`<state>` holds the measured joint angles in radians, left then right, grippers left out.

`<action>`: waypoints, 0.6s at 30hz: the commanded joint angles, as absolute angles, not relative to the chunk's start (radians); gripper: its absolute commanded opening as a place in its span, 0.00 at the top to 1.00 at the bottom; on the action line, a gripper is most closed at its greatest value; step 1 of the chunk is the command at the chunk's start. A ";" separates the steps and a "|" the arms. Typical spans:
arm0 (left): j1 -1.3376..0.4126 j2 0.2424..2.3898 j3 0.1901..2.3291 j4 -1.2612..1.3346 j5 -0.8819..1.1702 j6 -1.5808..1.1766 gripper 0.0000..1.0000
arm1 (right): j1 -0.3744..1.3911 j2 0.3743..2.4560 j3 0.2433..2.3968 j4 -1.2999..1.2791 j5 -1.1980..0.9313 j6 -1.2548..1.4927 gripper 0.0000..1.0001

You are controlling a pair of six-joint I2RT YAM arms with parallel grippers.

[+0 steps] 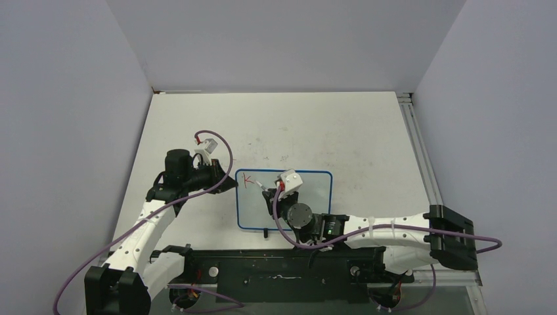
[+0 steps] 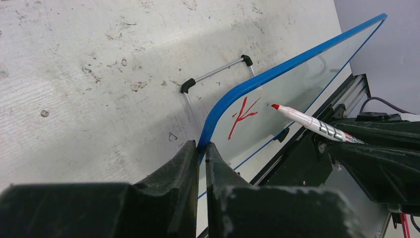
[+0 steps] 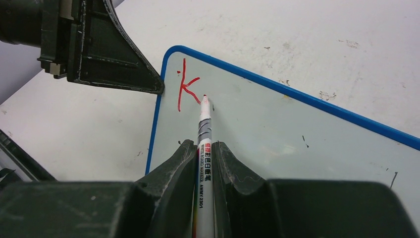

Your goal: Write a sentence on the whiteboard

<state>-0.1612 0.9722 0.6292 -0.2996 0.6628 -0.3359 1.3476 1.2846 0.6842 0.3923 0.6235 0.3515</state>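
whiteboard propped at a slant, long axis left-right; left gripper clenched on its left edge; right gripper grasping marker

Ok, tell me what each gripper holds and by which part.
Left gripper pinches the whiteboard by its blue frame near a corner. Right gripper clamps the marker by its barrel.

Bright, even light, soft shadows (foreground blur in wrist views)

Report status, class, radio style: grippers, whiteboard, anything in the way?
Left gripper shut on the whiteboard edge. Right gripper shut on the marker, tip beside one red K. Nothing in the way on the board.
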 commanded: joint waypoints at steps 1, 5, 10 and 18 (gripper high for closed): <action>-0.173 0.968 0.666 -0.307 0.693 -0.336 1.00 | 1.335 1.302 0.724 0.442 0.624 0.354 0.95; -0.173 0.971 0.666 -0.307 0.692 -0.336 1.00 | 1.327 1.311 0.726 0.445 0.624 0.353 0.95; -0.173 0.971 0.666 -0.307 0.693 -0.335 1.00 | 1.326 1.314 0.720 0.430 0.641 0.365 0.95; -0.173 0.969 0.666 -0.307 0.693 -0.334 1.00 | 1.327 1.312 0.696 0.403 0.644 0.400 0.95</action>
<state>-0.1612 0.9722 0.6292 -0.3000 0.6624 -0.3347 1.3293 1.3071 0.6842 0.3943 0.6228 0.3714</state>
